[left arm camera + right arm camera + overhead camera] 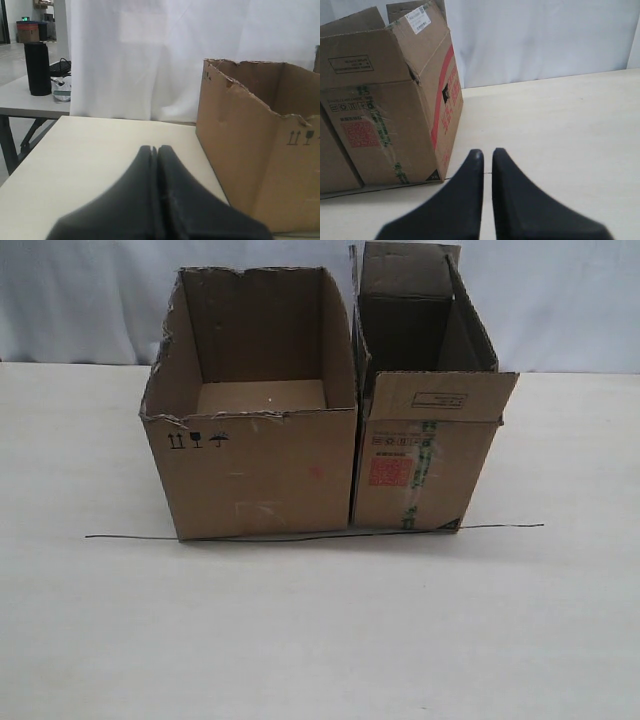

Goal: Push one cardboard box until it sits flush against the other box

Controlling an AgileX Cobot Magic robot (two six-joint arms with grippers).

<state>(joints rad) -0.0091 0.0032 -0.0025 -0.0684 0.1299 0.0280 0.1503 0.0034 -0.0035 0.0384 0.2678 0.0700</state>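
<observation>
The wide cardboard box [260, 470] with a torn rim and small black symbols stands left of centre on the table. The other box [420, 465], narrower and taller, carries a red-orange label and green tape. It stands directly to the right, and their side walls meet at the front corners. Neither gripper shows in the exterior view. In the left wrist view my left gripper [158, 148] is shut and empty, apart from the wide cardboard box [250, 150]. My right gripper [487, 151] is shut with only a slit between its fingers, apart from the other box [385, 130].
A thin dark line [130, 536] runs across the pale table [320, 640] along the boxes' front edges. A white curtain hangs behind. A second table holding a black cylinder [37, 67] shows in the left wrist view, beyond the table's edge.
</observation>
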